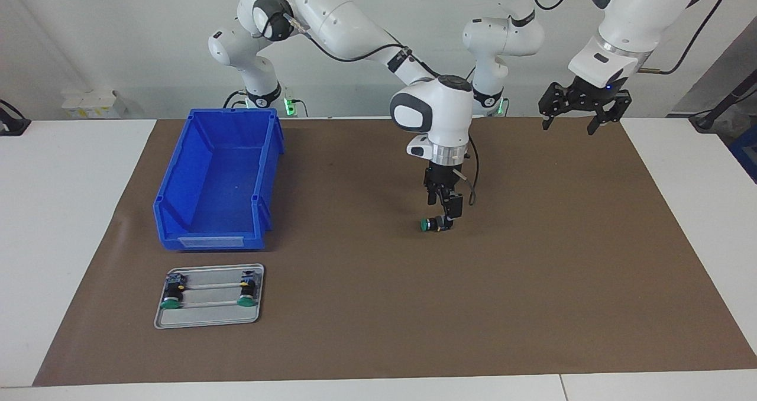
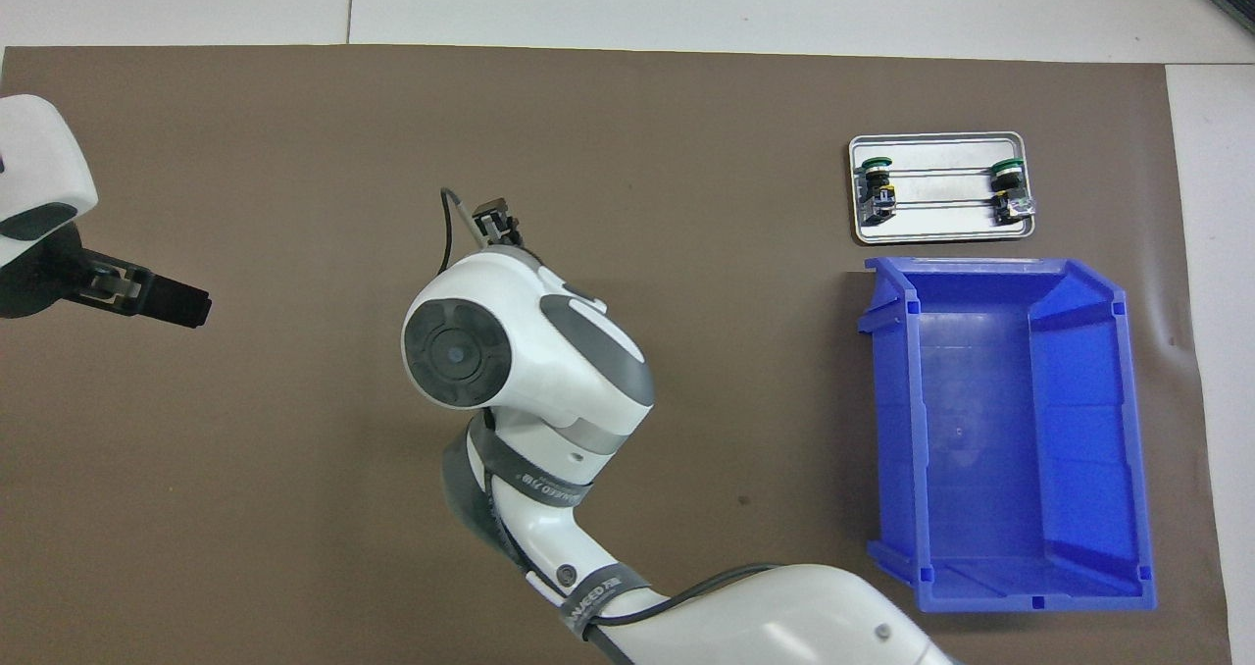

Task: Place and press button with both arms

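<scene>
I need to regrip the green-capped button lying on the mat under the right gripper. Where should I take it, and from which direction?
Judging by its pose, grip the button by its short black body, coming straight down from above. It lies on its side on the brown mat, cap toward the blue bin, so fingers should straddle the body crosswise, avoiding the flat cap. The right gripper already hangs just over it.

Table (image 1: 71,212); mat (image 1: 532,283); bin (image 1: 219,182); tray (image 1: 210,321)

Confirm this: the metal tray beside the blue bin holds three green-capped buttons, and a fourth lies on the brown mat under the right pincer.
Wrong count. The flat metal tray holds two green-capped push buttons; the facing view shows one at each end. The rest stands: another button lies on the brown mat under the right pincer, beside the blue plastic bin.
</scene>
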You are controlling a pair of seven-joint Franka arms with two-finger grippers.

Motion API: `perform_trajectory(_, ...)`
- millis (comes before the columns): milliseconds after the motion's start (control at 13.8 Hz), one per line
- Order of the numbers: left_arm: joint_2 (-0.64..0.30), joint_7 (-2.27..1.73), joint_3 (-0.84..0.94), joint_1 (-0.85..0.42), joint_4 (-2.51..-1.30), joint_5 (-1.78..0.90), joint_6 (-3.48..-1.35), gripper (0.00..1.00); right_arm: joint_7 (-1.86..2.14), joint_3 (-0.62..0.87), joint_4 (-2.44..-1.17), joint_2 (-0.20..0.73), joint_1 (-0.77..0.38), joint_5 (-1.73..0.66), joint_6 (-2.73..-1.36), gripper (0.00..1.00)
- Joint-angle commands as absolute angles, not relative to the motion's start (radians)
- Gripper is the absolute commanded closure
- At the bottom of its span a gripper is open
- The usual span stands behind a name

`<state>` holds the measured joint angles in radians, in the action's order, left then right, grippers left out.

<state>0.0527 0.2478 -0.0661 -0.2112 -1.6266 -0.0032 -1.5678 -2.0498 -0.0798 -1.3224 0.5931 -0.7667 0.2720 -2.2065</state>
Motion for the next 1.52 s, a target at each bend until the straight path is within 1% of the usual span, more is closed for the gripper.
perform_trajectory(0,0.113,0.415,-0.077,-0.261,-1.735,-0.012,-1.692,0.03,-1.753,-0.064,-1.475,0.413,-0.642,0.192,-2.207,0.0)
perform_trajectory(73,0.115,0.446,-0.075,-0.288,-1.739,-0.014,-1.707,0.06,-1.624,-0.064,-1.494,0.373,-0.585,0.16,-2.188,0.0)
perform_trajectory(218,0.12,0.488,-0.075,-0.349,-1.755,-0.015,-1.733,0.07,-1.386,-0.066,-1.496,0.324,-0.507,0.149,-2.11,0.0)
perform_trajectory(363,0.123,0.591,-0.074,-0.403,-1.807,-0.015,-1.805,0.05,-1.152,-0.064,-1.497,0.272,-0.396,0.117,-2.047,0.0)
perform_trajectory(508,0.114,0.704,-0.074,-0.432,-1.874,-0.029,-1.914,0.06,-0.914,-0.066,-1.496,0.221,-0.298,0.03,-1.996,0.0)
perform_trajectory(654,0.08,0.791,-0.074,-0.434,-1.916,-0.081,-1.994,0.07,-0.754,-0.066,-1.494,0.175,-0.23,0.026,-1.932,0.0)
perform_trajectory(799,0.013,0.866,-0.075,-0.465,-1.908,-0.086,-2.037,0.07,-0.643,-0.066,-1.49,0.131,-0.172,0.025,-1.857,0.0)
perform_trajectory(1017,-0.066,0.871,-0.075,-0.517,-1.91,-0.086,-2.126,0.12,-0.481,-0.074,-1.462,0.062,-0.118,0.025,-1.696,0.0)
perform_trajectory(1162,-0.093,0.874,-0.075,-0.534,-1.916,-0.086,-2.181,0.14,-0.416,-0.078,-1.463,0.005,-0.097,0.026,-1.605,0.0)
perform_trajectory(1234,-0.109,0.887,-0.075,-0.54,-1.919,-0.086,-2.195,0.15,-0.382,-0.078,-1.486,-0.003,-0.091,0.026,-1.592,0.0)
perform_trajectory(1307,-0.132,0.914,-0.075,-0.541,-1.916,-0.084,-2.198,0.15,-0.324,-0.08,-1.55,-0.03,-0.089,0.031,-1.6,0.0)
perform_trajectory(1452,-0.169,0.959,-0.075,-0.54,-1.913,-0.084,-2.229,0.15,-0.249,-0.08,-1.568,-0.038,-0.092,0.046,-1.634,0.0)
